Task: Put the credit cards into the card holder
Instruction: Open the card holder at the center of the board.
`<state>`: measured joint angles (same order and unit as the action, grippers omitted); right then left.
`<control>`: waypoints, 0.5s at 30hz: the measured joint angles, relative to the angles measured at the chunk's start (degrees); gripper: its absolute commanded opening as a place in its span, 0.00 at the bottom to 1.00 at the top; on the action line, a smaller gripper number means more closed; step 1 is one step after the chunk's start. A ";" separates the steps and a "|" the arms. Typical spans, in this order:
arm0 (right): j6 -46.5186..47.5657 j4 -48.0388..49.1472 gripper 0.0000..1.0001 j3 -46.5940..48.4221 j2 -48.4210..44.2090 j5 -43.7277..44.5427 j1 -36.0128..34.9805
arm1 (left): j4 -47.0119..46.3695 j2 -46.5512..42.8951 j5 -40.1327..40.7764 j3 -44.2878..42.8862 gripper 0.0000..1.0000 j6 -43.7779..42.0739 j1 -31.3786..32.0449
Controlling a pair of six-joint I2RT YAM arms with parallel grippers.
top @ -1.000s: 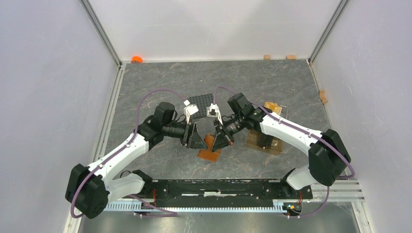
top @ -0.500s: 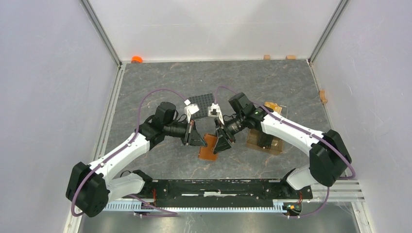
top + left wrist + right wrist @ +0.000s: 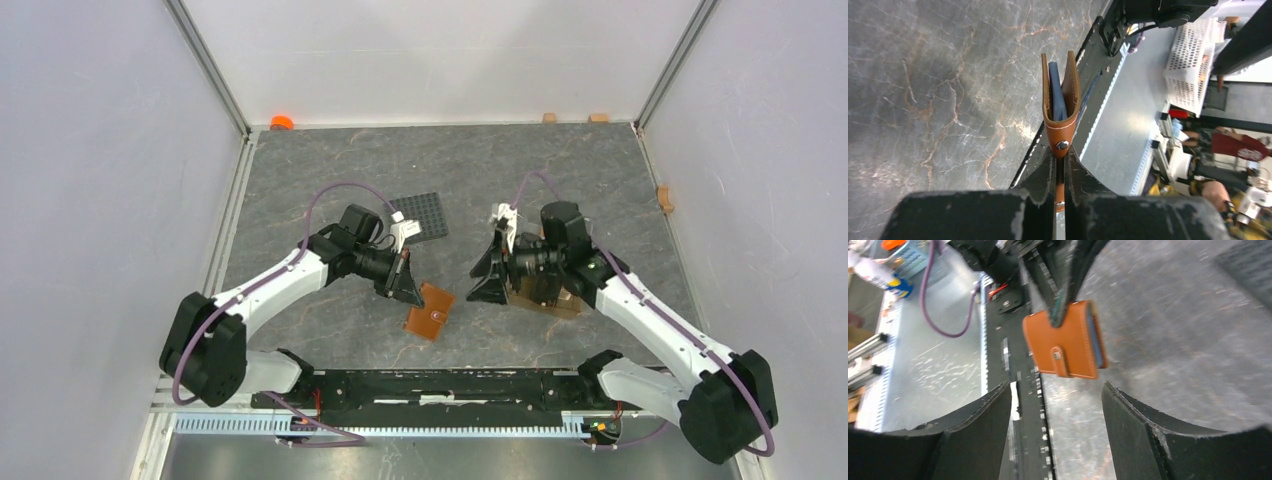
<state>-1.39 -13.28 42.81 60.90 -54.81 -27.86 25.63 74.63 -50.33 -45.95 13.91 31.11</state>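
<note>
L gripper (image 3: 1060, 167) is clenching on the card holder (image 3: 1060, 107), jaws pinching its near edge w/ the snap stud (image 3: 1062, 145) sitting just ahead of the tips. The folded body is sticking straight out beyond the jaws and looks lifted off the table (image 3: 923, 100). Its two leather flaps are gaping a bit at the far end. A blue card (image 3: 1056, 92) is sitting between the flaps, edge-on to the jaws. Can't tell if more cards are in there.

R gripper (image 3: 1055, 395) is standing released, jaws wide w/ nothing between them. The holder is hanging ahead of its gap, well apart from both fingers.

Handling, my guess: the holder is looking light, thin and soft, i.e. flexing leather, so an edge pinch is prob letting the body sag or swing. A better hold is across the stitched fold w/ both flaps between the pads, away from the open mouth so the slots aren't getting squashed. Leather is grippy enough. Cards are the opposite: stiff, slick, thin plastic, prob sliding out if the mouth is tipping down. Taking one by a short edge, pads flat on both faces, seems safest.
</note>
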 measured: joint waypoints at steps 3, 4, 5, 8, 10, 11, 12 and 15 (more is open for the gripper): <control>-2.51 3.02 0.63 -4.02 -0.07 -1.09 -3.58 | 0.72 2.84 -2.08 -0.39 0.02 -0.04 -0.04; -3.30 4.28 0.62 -5.38 0.20 -1.38 -5.55 | 0.94 3.28 -2.67 -0.39 0.02 -0.04 -0.11; -3.96 5.62 0.61 -6.69 0.55 -2.01 -7.41 | 1.14 3.63 -3.17 -0.39 0.02 -0.02 -0.13; -6.51 10.47 0.59 -9.84 1.66 -3.85 -10.73 | 1.36 4.55 -5.16 -0.39 0.02 -0.02 -0.17; -7.89 13.27 0.58 -11.23 2.73 -4.63 -11.04 | 1.33 4.83 -6.29 -0.39 0.02 -0.02 -0.17; -8.35 14.29 0.57 -11.56 3.48 -4.76 -11.04 | 1.29 4.85 -6.86 -0.39 0.02 0.00 -0.17; -8.79 15.12 0.57 -11.65 4.26 -4.83 -11.04 | 1.18 4.85 -7.43 -0.39 0.02 0.02 -0.17; -9.53 17.46 0.56 -11.67 6.32 -5.09 -11.06 | 0.42 4.85 -9.49 -0.39 0.02 0.26 -0.15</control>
<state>-10.92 4.19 31.14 67.22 -59.90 -38.92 26.04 79.48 -59.81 -46.35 14.17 30.96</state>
